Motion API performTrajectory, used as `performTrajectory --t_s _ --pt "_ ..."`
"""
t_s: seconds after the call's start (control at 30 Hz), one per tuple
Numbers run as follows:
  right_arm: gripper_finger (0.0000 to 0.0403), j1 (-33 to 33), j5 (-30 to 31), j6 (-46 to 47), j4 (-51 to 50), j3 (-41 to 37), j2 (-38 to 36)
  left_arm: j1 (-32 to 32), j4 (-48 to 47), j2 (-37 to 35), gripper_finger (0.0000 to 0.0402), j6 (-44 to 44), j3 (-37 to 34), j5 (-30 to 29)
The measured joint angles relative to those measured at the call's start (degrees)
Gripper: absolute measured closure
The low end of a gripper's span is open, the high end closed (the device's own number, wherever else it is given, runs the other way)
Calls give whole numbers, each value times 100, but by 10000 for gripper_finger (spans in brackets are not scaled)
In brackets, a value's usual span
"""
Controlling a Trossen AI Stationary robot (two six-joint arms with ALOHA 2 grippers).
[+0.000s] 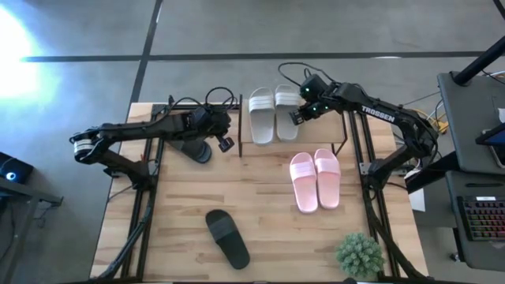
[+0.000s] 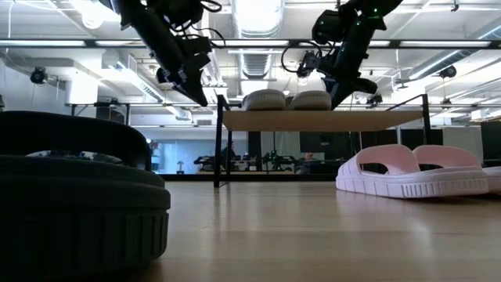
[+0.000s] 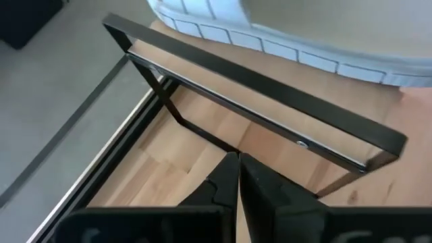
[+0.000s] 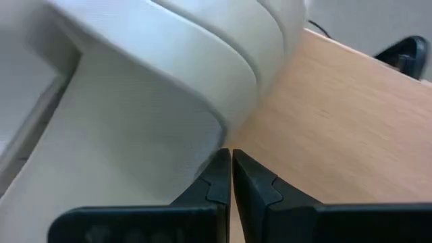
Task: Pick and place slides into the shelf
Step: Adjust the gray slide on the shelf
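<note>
Both jaws pressed together, right gripper (image 1: 298, 115) beside grey slides (image 1: 273, 113), left gripper (image 1: 226, 143) at shelf (image 1: 345, 139) end

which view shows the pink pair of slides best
The high view: the whole pink pair lies side by side on the table, unobstructed. The low view shows the pair side-on only, cut off at the edge. Neither wrist view shows it.

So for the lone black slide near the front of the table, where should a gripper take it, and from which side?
Take the black slide by its broad strap, coming straight down from above. It lies flat, sole down and angled on the table, so the raised strap gives a band to pinch with one finger slipped under it. Nothing crowds it; the potted plant stands apart.
</note>
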Motion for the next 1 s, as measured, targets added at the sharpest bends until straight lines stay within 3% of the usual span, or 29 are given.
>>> performTrajectory --t_s 0.33,0.43,0.53,0.63,0.8,1.0 --pt "394 179 -346 -259 -119 0 2 186 324 2 401 12 -16 9" --pt "394 199 84 -142 -443 0 -11 207 344 2 402 12 -27 32" --pt "394 183 928 -26 -744 0 -131 207 350 2 402 9 -27 57" --pt "394 65 1305 -9 -543 2 -304 207 350 2 402 -11 -27 194" --pt "394 -312 1137 161 3 344 -286 205 416 2 402 -271 -29 328" --pt "394 -725 831 202 7 903 265 207 439 2 402 -284 -32 332"
